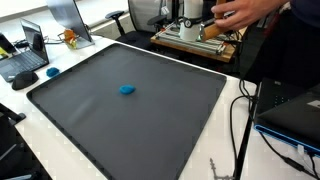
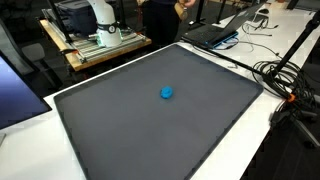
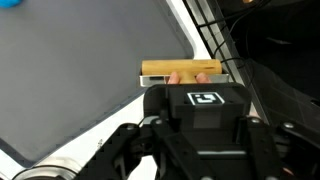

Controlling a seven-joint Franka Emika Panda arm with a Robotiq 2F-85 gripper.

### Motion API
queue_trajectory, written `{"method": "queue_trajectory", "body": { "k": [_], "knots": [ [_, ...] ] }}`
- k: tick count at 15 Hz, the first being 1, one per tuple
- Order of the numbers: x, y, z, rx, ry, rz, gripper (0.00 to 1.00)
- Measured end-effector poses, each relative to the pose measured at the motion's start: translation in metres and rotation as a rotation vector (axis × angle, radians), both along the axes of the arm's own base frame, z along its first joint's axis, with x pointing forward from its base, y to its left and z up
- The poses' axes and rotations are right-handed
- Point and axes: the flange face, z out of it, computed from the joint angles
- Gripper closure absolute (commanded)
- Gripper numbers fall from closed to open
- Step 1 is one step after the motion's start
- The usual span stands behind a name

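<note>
Tan wooden roller (image 3: 180,68), lying level, gripped by a person's fingers (image 3: 176,77)

"What lies in front of the fingers (image 3: 128,148)?"
"A big dark mat (image 3: 70,70) on a white table (image 2: 30,112). Black cables (image 3: 215,40) run along to their right."
"And farther off?"
"A wooden cart (image 2: 95,52), a black chair (image 1: 145,12) and an open laptop (image 1: 22,62)."

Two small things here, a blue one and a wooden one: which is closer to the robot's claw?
The wooden roller, a person's fingers on it, right before the wrist camera. The blue lump lies alone on the mat, far off.
</note>
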Motion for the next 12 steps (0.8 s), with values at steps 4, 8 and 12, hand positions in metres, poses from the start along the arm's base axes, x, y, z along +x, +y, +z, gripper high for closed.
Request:
{"method": "queue_trajectory", "body": {
  "k": [4, 8, 12],
  "knots": [
    [0.0008, -0.002, 0.001, 0.004, 0.003, 0.005, 0.79],
    [0.0009, -0.0025, -0.0005, 0.002, 0.01, 0.005, 0.79],
    [0.0036, -0.0024, -0.0078, -0.003, 0.025, -0.003, 0.79]
  ]
}}
